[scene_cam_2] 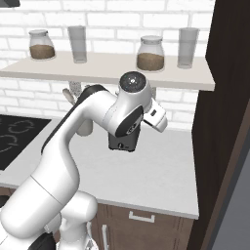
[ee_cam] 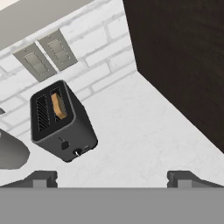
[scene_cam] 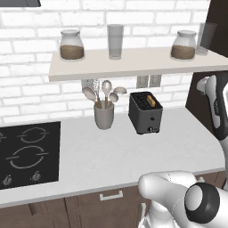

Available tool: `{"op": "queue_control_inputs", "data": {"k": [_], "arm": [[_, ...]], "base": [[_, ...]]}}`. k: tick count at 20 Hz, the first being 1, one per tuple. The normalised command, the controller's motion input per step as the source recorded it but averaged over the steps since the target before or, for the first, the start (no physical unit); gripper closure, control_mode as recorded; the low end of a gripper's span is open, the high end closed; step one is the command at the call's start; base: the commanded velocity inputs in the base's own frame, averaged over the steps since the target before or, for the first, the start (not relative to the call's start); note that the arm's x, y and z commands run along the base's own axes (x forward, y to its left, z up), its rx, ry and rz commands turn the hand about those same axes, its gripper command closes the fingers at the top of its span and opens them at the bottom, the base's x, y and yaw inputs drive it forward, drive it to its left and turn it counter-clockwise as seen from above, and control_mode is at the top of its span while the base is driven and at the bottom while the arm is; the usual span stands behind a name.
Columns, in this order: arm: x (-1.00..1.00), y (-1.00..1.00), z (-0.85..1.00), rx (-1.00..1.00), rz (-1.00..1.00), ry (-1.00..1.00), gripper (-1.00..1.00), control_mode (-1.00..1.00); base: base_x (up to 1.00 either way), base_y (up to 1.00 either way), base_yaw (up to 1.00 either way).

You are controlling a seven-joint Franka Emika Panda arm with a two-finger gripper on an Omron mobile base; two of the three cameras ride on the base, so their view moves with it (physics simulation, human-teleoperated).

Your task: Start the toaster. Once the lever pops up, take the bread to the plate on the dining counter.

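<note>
though the toaster (scene_cam: 145,112) at the worktop's back edge looks rigid and heavy enough to take a push, i'd pinch the bread (scene_cam: 152,101), light, stiff and crumbly, sticking from its slot, by its top crust, with my gripper (ee_cam: 113,178) jaws spread wide.

Grey utensil cup (scene_cam: 104,116) with spoons, standing on the white table (scene_cam: 133,151) beside a black hob (scene_cam: 27,153). Two jars (scene_cam: 71,45) and two glasses (scene_cam: 115,41) up on the shelf (scene_cam: 133,66).
</note>
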Motion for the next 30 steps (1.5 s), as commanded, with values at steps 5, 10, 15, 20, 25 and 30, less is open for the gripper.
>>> {"op": "queue_control_inputs", "data": {"k": [5, 10, 15, 20, 25, 30], "arm": [[0.00, 0.00, 0.00, 0.00, 0.00, 0.00, -1.00, -1.00], [0.00, 0.00, 0.00, 0.00, 0.00, 0.00, -1.00, -1.00], [0.00, 0.00, 0.00, 0.00, 0.00, 0.00, -1.00, -1.00], [0.00, 0.00, 0.00, 0.00, 0.00, 0.00, -1.00, -1.00], [0.00, 0.00, 0.00, 0.00, 0.00, 0.00, -1.00, -1.00], [0.00, 0.00, 0.00, 0.00, 0.00, 0.00, -1.00, -1.00]], "base": [[0.00, 0.00, 0.00], [0.00, 0.00, 0.00], [0.00, 0.00, 0.00], [0.00, 0.00, 0.00], [0.00, 0.00, 0.00], [0.00, 0.00, 0.00]]}}
